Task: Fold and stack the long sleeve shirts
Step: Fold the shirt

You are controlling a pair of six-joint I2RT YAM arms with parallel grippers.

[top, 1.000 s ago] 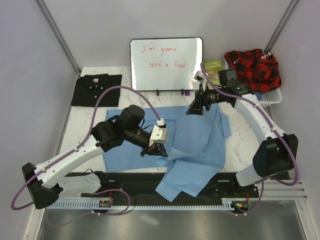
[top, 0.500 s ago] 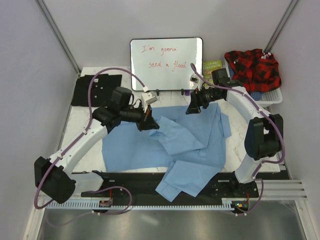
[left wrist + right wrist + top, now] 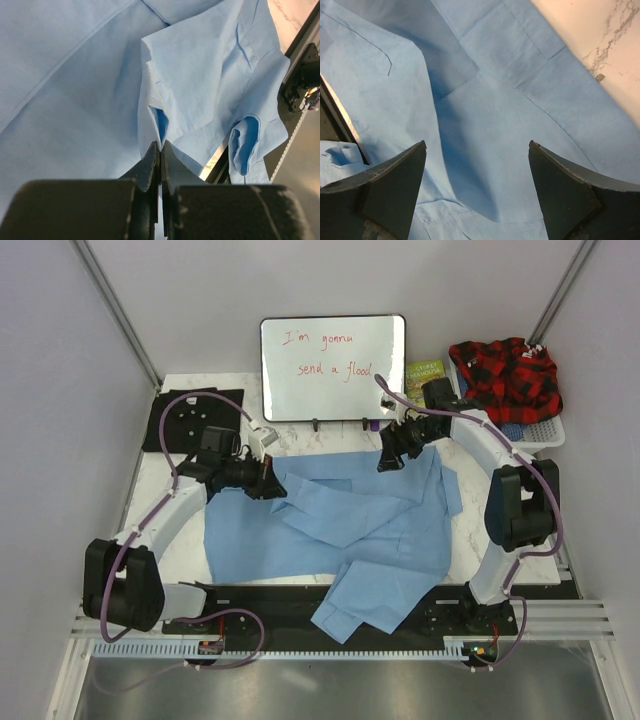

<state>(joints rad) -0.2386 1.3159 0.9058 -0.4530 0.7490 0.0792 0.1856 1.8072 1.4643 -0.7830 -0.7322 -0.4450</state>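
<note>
The light blue shirt (image 3: 350, 525) lies spread over the middle of the table, its lower part hanging over the front edge. My left gripper (image 3: 272, 483) is shut on a pinched fold of the light blue shirt (image 3: 165, 107) near its far left corner. My right gripper (image 3: 388, 458) is open, jaws wide apart, just above the shirt's far edge (image 3: 485, 135), holding nothing. The black shirt (image 3: 190, 420) lies folded at the far left corner of the table.
A whiteboard (image 3: 333, 368) with red writing stands at the back. A red and black plaid garment (image 3: 505, 375) sits in a white basket (image 3: 545, 432) at the back right. A green book (image 3: 426, 375) is beside the board. A black rail (image 3: 250, 602) runs along the front edge.
My left gripper has carried the pinched blue cloth from the middle front of the shirt up and left to the far left corner. The right gripper has stayed near the far edge.
</note>
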